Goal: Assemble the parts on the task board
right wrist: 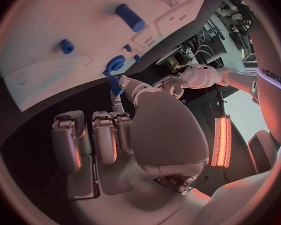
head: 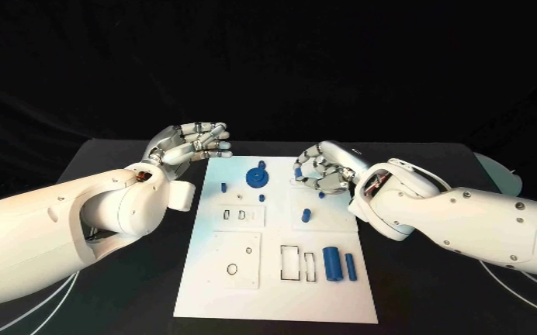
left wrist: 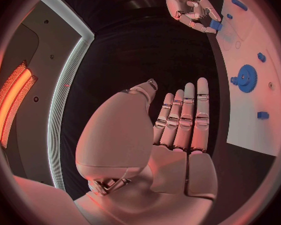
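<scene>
The white task board [head: 280,288] lies in the middle of the black table. On it are a blue gear [head: 256,176], small blue pegs [head: 306,215] and two blue cylinders [head: 331,258] near its front right. My right hand [head: 324,170] hovers over the board's far right part and pinches a small blue part [right wrist: 115,85] at its fingertips; the left wrist view shows that part [left wrist: 215,26] under the same hand [left wrist: 192,6]. My left hand [head: 190,143] hangs beside the board's far left corner with fingers [left wrist: 187,112] stretched out and nothing in them.
The board has rectangular slots [head: 291,264] and an oval hole [head: 232,269] near its front. A pale round object [head: 496,168] lies at the table's right edge. Bare black table [head: 134,296] lies on both sides of the board.
</scene>
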Controlling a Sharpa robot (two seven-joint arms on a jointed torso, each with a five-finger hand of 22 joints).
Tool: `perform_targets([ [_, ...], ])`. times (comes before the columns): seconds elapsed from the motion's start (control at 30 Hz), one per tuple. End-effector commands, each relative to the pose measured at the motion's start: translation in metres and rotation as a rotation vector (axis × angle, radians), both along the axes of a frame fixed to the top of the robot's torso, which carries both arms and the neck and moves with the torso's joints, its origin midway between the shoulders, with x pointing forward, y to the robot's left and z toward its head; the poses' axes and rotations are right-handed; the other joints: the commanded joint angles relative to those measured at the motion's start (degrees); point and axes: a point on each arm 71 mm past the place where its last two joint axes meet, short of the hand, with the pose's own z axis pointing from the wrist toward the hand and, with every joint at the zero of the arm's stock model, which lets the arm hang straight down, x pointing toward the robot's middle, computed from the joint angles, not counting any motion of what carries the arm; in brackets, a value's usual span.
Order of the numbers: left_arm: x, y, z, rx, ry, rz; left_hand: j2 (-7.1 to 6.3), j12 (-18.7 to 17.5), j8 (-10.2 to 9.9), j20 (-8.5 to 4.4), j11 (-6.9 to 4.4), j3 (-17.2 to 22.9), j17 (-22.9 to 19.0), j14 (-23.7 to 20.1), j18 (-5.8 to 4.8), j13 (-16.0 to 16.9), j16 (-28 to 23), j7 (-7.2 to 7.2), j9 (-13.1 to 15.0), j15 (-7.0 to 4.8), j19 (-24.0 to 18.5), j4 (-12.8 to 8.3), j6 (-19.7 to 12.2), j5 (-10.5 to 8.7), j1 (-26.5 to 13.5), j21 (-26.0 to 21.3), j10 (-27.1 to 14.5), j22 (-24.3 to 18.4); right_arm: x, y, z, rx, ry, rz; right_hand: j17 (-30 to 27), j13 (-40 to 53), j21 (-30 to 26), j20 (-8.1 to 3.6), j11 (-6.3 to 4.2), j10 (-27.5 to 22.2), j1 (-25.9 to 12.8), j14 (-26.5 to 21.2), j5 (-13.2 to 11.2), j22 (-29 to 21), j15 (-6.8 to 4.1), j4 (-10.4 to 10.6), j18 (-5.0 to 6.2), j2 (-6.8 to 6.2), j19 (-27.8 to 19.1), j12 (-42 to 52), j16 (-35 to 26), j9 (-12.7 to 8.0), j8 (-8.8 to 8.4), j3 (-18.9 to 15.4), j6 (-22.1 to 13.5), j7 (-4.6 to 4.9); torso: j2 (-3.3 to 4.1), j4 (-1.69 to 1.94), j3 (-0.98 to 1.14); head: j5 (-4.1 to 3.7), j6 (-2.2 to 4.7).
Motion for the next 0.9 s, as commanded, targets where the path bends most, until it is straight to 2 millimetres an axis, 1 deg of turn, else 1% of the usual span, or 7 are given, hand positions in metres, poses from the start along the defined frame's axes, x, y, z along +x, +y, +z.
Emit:
perform_targets([
  [0.03, 0.001, -0.002, 0.001, -0.006, -0.008, -0.021, 0.05, -0.3, -0.2, -0.09, 0.02, 0.3, 0.1, -0.3, 0.17, 0.0, -0.3, 1.54, -0.1, -0.01, -0.3, -0.1, 0.1, -0.2, 0.5, 0.2, 0.4, 0.1, -0.004, 0.02, -0.002, -0.064, 0.002, 0.001, 15.1, 12.4, 0.3, -0.58, -0.56, 3.7, 0.0, 6.0, 0.0, 15.1, -0.58, 0.0, -0.82, 0.49, 6.0, -0.3, 0.2, 2.1, 1.81, 0.3, 1.4, -1.12, -0.33, 0.21, -0.08, 0.59, -0.28],
  [0.17, 0.003, -0.003, 0.0, -0.006, -0.008, -0.02, 0.05, -0.3, -0.2, -0.09, 0.02, 0.3, 0.1, -0.3, 0.17, 0.0, -0.3, 1.54, -0.1, -0.01, -0.3, -0.1, 0.1, -0.2, 0.5, 0.2, 0.4, 0.1, -0.009, 0.054, -0.005, -0.086, 0.001, 0.056, 15.1, 12.4, 0.3, -0.58, -0.56, 3.7, 0.0, 6.0, 0.0, 15.1, -0.58, 0.0, -0.82, 0.47, 6.0, -0.3, 0.2, 2.1, 1.82, 0.3, 1.4, -1.13, -0.55, 0.32, -0.21, 0.83, -0.48],
  [0.3, 0.004, -0.005, 0.0, -0.006, -0.008, -0.021, 0.05, -0.3, -0.2, -0.09, 0.02, 0.3, 0.1, -0.3, 0.17, 0.0, -0.3, 1.54, -0.1, -0.01, -0.3, -0.1, 0.1, -0.2, 0.5, 0.2, 0.4, 0.1, -0.013, 0.077, -0.012, -0.109, 0.003, 0.088, 15.1, 12.3, 0.3, -0.6, -0.57, 3.6, -0.1, 6.0, 0.0, 15.1, -0.6, 0.0, -0.82, 0.41, 6.0, -0.3, 0.2, 2.1, 1.86, 0.3, 1.4, -1.12, -0.7, 0.44, -0.38, 1.03, -0.76],
  [0.43, 0.005, -0.005, 0.0, -0.006, -0.008, -0.021, 0.05, -0.3, -0.2, -0.09, 0.02, 0.3, 0.1, -0.3, 0.17, 0.0, -0.3, 1.54, -0.1, -0.01, -0.3, -0.1, 0.1, -0.2, 0.5, 0.2, 0.4, 0.1, -0.017, 0.094, -0.021, -0.134, 0.002, 0.115, 15.1, 12.3, 0.3, -0.64, -0.59, 3.6, -0.4, 6.0, 0.0, 15.1, -0.63, 0.0, -0.82, 0.28, 6.0, -0.4, 0.2, 2.2, 1.95, 0.3, 1.4, -1.14, -0.62, 0.4, -0.37, 1.37, -0.83],
  [0.57, 0.005, -0.005, 0.0, -0.006, -0.008, -0.021, 0.05, -0.3, -0.2, -0.09, 0.02, 0.3, 0.1, -0.3, 0.17, 0.0, -0.3, 1.54, -0.1, -0.01, -0.3, -0.1, 0.1, -0.2, 0.5, 0.2, 0.4, 0.1, -0.02, 0.103, -0.028, -0.156, 0.001, 0.13, 15.1, 12.3, 0.3, -0.66, -0.6, 3.6, -0.5, 6.0, 0.0, 15.1, -0.65, 0.0, -0.82, 0.18, 6.0, -0.4, 0.2, 2.3, 2.01, 0.3, 1.4, -1.16, -0.55, 0.38, -0.26, 1.43, -0.96],
  [0.67, 0.004, -0.006, 0.0, -0.006, -0.007, -0.023, 0.05, -0.3, -0.2, -0.09, 0.02, 0.3, 0.1, -0.3, 0.17, 0.0, -0.3, 1.54, -0.1, -0.01, -0.3, -0.1, 0.1, -0.2, 0.5, 0.2, 0.4, 0.1, -0.022, 0.108, -0.034, -0.173, 0.008, 0.137, 15.1, 12.3, 0.3, -0.69, -0.62, 3.6, -0.7, 6.0, 0.0, 15.1, -0.67, 0.0, -0.82, 0.08, 6.0, -0.4, 0.2, 2.3, 2.05, 0.2, 1.4, -1.18, -0.53, 0.39, -0.29, 1.5, -1.1],
  [0.9, 0.004, -0.006, 0.0, -0.007, -0.008, -0.024, 0.05, -0.3, -0.2, -0.09, 0.02, 0.3, 0.1, -0.3, 0.17, 0.0, -0.3, 1.54, -0.1, -0.01, -0.3, -0.1, 0.1, -0.2, 0.5, 0.2, 0.4, 0.1, -0.026, 0.115, -0.046, -0.197, 0.02, 0.148, 15.1, 12.3, 0.3, -0.72, -0.64, 3.6, -1.0, 6.0, 0.0, 15.1, -0.69, 0.1, -0.82, -0.04, 6.0, -0.4, 0.2, 2.4, 2.11, 0.2, 1.3, -1.2, -0.52, 0.34, -0.15, 1.69, -1.42],
])
